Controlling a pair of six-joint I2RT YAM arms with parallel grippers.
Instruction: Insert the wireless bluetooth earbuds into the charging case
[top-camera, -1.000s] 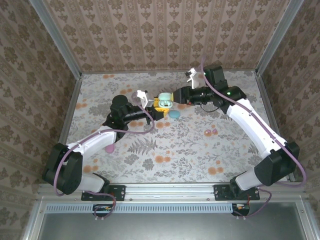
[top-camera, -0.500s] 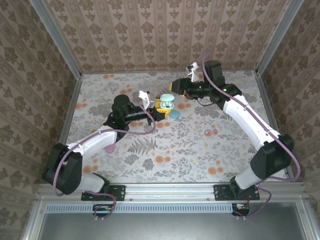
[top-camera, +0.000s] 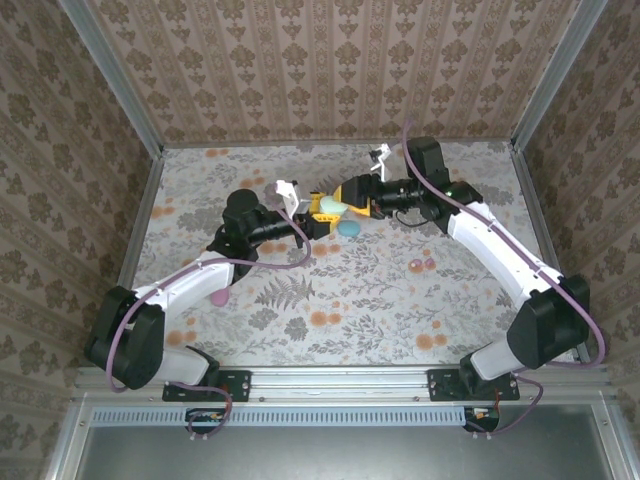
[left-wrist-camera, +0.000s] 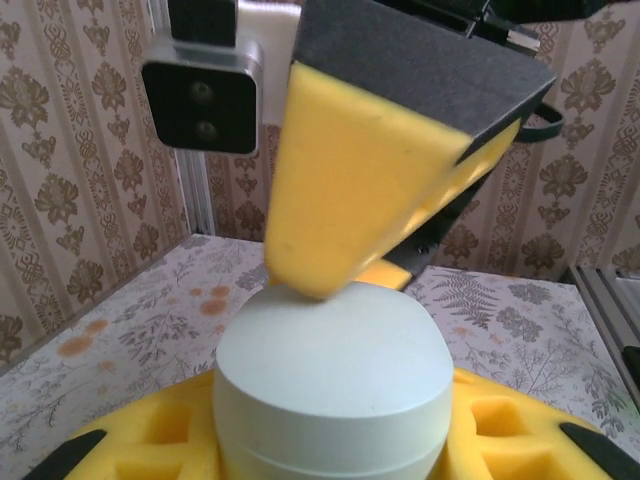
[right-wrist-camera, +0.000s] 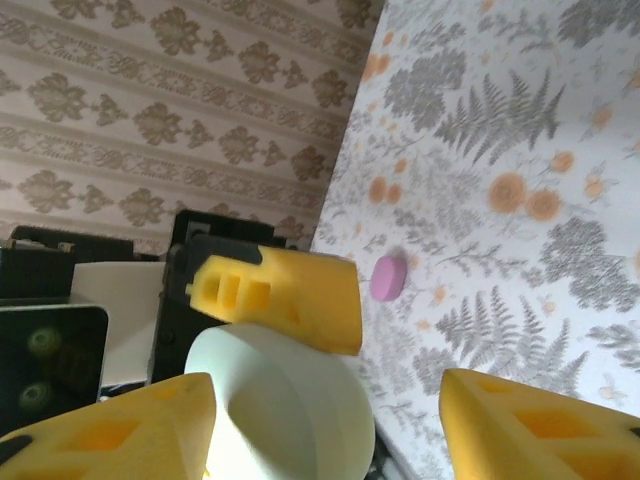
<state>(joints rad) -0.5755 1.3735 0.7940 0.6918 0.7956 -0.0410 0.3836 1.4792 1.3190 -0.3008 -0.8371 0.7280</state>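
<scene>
Currently pointing: two pink earbuds (top-camera: 414, 265) lie side by side on the table (top-camera: 400, 310), the pair's line running left to right in the overhead view. They are too small to tell which way each faces or where its long axis runs.
Earbuds' place: right of centre on the floral surface, near the right arm's white link, well apart from both grippers.
Charging case: the charging case (left-wrist-camera: 330, 385) is pale mint and rounded, at mid-table toward the back wall. Its domed end is up in the left wrist view, and a seam rings it near the bottom.
Left gripper: the left gripper (top-camera: 318, 212) is clamped on the charging case, with yellow foam pads against two opposite sides.
Right gripper: the right gripper (top-camera: 348, 197) has its jaws well apart and grips nothing.
Left wrist view: the tip of one right-gripper pad (left-wrist-camera: 350, 190) rests on the top of the case.
Right wrist view: a wide gap separates that gripper's own two pads, with the case close to one of them. A pink oval piece (right-wrist-camera: 388, 277) lies on the table beyond.
Containers: the held case looks shut along its seam, and its contents cannot be told. A cyan egg-shaped case (top-camera: 350, 228) lies on the table just beside the two grippers; whether it is open cannot be told.
</scene>
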